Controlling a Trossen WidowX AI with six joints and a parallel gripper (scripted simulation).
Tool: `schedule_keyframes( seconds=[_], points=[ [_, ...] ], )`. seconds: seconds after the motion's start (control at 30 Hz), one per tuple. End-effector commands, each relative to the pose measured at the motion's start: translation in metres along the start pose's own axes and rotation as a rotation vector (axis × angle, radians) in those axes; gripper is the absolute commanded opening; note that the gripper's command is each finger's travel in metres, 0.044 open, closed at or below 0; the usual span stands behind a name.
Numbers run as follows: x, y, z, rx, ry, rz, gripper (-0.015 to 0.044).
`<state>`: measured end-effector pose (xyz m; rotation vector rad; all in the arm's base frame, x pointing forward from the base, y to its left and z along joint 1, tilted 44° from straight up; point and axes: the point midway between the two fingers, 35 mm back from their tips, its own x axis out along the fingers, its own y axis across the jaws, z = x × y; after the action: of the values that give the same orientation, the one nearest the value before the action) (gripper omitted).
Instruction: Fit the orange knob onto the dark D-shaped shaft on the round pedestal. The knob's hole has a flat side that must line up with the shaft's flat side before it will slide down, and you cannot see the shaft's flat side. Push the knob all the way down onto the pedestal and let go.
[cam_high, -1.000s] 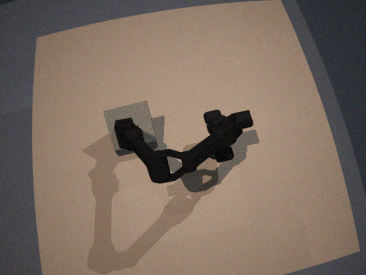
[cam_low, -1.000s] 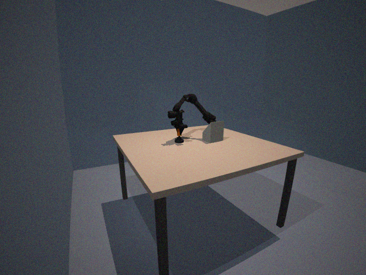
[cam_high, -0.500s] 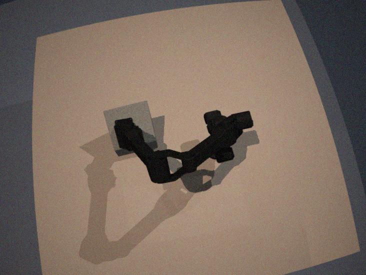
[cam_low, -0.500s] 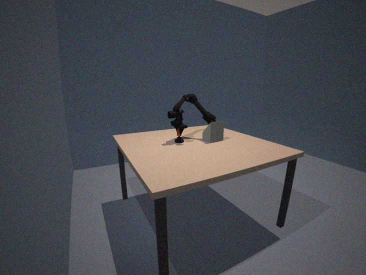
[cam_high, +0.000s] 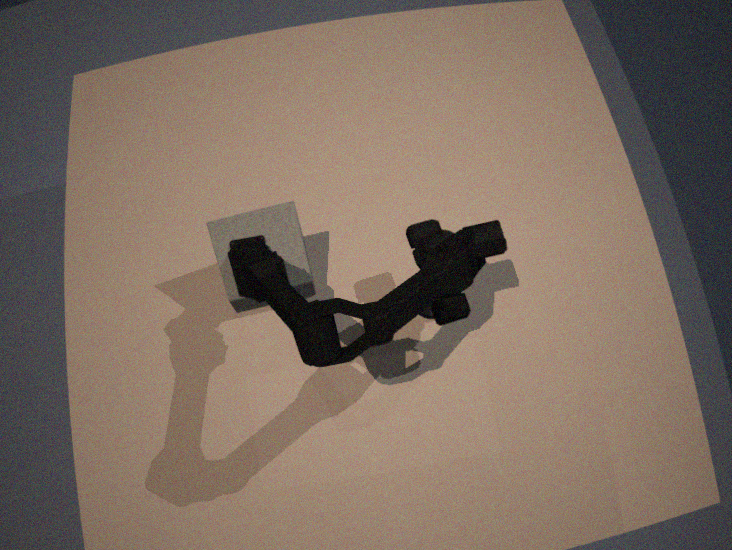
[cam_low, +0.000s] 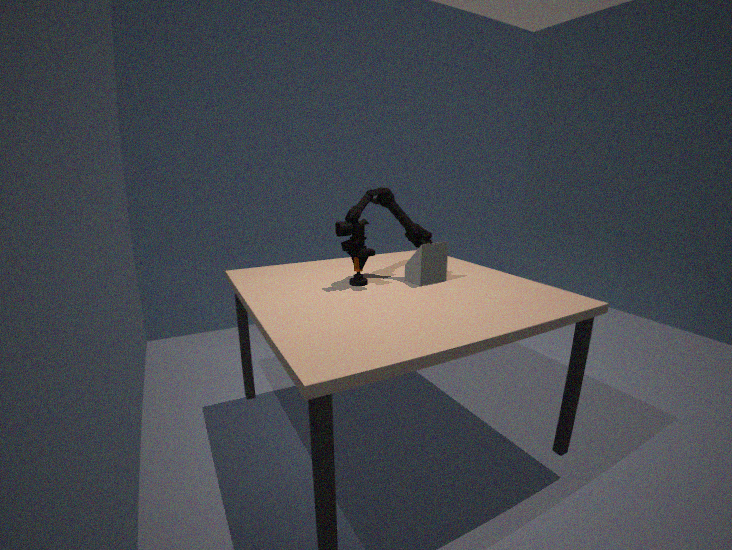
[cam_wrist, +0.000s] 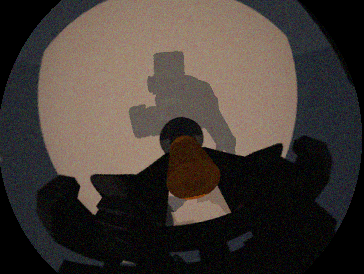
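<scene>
The gripper is clamped on the knob — it hangs just above the pedestal, axis near vertical.

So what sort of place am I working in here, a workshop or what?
Looks more like a bare test room than a workshop: plain blue walls, a blue floor, and one tan table on dark legs. On it sit only the arm's grey mount block and the round pedestal, with the gripper holding the orange knob above it.
</scene>
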<state>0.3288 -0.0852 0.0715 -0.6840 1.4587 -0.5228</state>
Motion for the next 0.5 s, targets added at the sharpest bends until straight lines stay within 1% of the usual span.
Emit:
schedule_keyframes(
  seconds=[0.0, 0.1, 0.47],
  points=[
    [-0.0011, 0.0004, 0.0005, -0.091, -0.001, -0.002, 0.0000],
    [0.0002, 0.0006, 0.0002, -0.173, -0.001, -0.002, 0.0000],
    [0.0034, -0.0003, 0.0001, -0.176, -0.001, -0.002, 0.0000]
  ],
)
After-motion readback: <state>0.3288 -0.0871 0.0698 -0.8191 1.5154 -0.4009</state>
